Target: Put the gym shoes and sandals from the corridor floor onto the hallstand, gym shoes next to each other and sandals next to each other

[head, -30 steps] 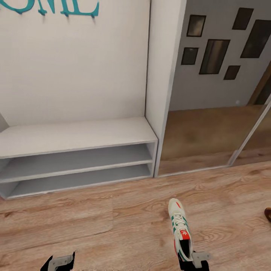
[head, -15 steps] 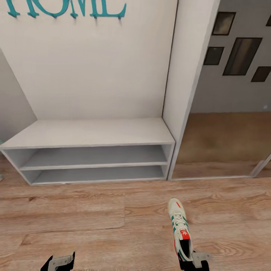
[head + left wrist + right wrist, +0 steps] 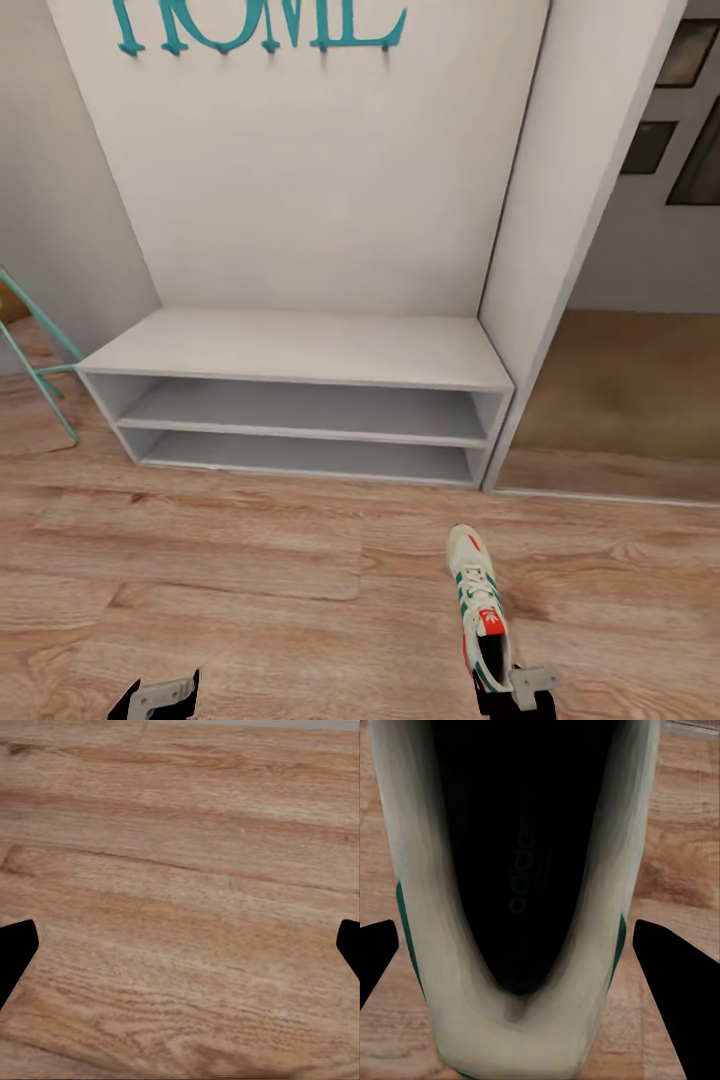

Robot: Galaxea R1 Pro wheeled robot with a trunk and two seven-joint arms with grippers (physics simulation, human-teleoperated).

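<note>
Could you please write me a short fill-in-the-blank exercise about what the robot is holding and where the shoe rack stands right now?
1. The right gripper is closed on a white lace-up sneaker with ____ side stripes.
2. The pale grey two-tier shoe rack carries ____ shoes.
3. The letters on the wall above the rack are coloured ____.
4. The left gripper hangs over the ____ plank floor.

Missing words: green; no; teal; wooden
</note>
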